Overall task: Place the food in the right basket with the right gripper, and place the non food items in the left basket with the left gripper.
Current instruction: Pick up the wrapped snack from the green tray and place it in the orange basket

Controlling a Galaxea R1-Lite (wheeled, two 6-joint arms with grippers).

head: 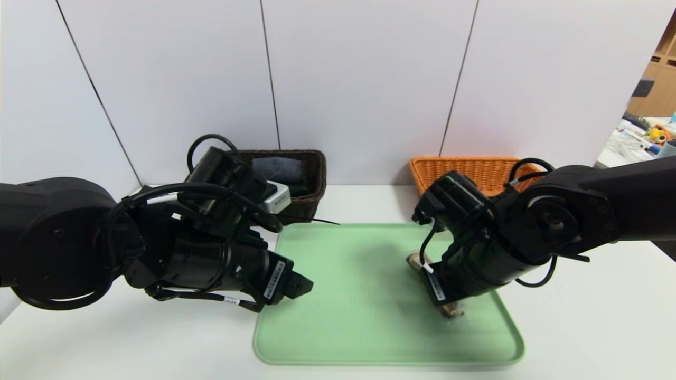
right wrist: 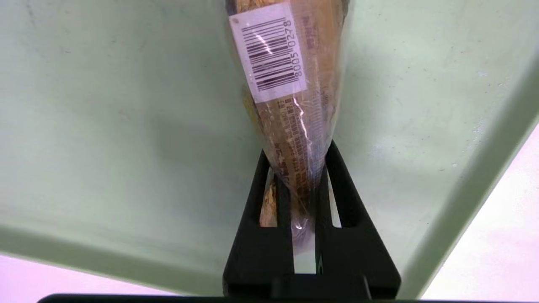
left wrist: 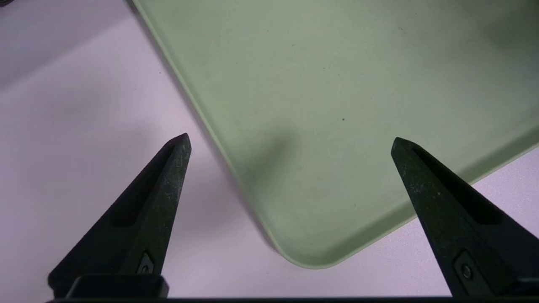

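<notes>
The food [right wrist: 290, 105], a golden-brown snack bar in clear wrap with a white barcode label, lies on the green tray [right wrist: 105, 126]. My right gripper [right wrist: 297, 153] is shut on its near end, low over the tray's right side. In the head view only the bar's ends [head: 451, 310] show beside that arm. My left gripper [left wrist: 290, 141] hangs open and empty over the tray's near left corner [left wrist: 303, 252]. The left basket [head: 316, 177] is dark brown and stands at the back left. The right basket [head: 465, 166] is orange and stands at the back right.
A grey cloth [head: 277, 169] lies inside the dark basket, partly behind my left arm. The tray [head: 359, 295] sits mid-table on a white tabletop [head: 581, 327]. A white panelled wall stands right behind both baskets.
</notes>
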